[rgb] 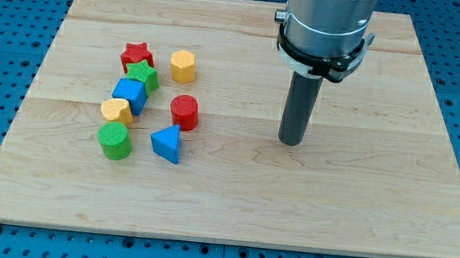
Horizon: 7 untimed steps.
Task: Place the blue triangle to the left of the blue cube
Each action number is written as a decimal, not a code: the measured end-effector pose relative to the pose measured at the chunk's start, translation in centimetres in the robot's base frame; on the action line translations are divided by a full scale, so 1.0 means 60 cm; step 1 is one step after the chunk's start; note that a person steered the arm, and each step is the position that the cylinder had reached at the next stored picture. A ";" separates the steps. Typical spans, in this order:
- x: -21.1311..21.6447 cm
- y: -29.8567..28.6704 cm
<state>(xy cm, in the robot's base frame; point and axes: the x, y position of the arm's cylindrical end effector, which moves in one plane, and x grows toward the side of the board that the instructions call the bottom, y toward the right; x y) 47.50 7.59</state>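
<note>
The blue triangle (167, 143) lies on the wooden board, left of centre, just below a red cylinder (184, 111). The blue cube (131, 95) sits up and to the left of it, in a cluster, touching a green star (144, 74) above it and an orange block (117, 110) below-left. My tip (291, 141) rests on the board well to the right of the blue triangle, apart from every block.
A red star (136, 54) and an orange hexagonal block (183, 66) lie at the top of the cluster. A green cylinder (114, 141) stands left of the blue triangle. The wooden board (357, 217) lies on a blue pegboard.
</note>
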 end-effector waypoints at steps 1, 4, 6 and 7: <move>0.000 0.000; -0.032 -0.059; 0.022 -0.058; 0.062 -0.070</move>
<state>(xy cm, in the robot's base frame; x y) 51.22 3.40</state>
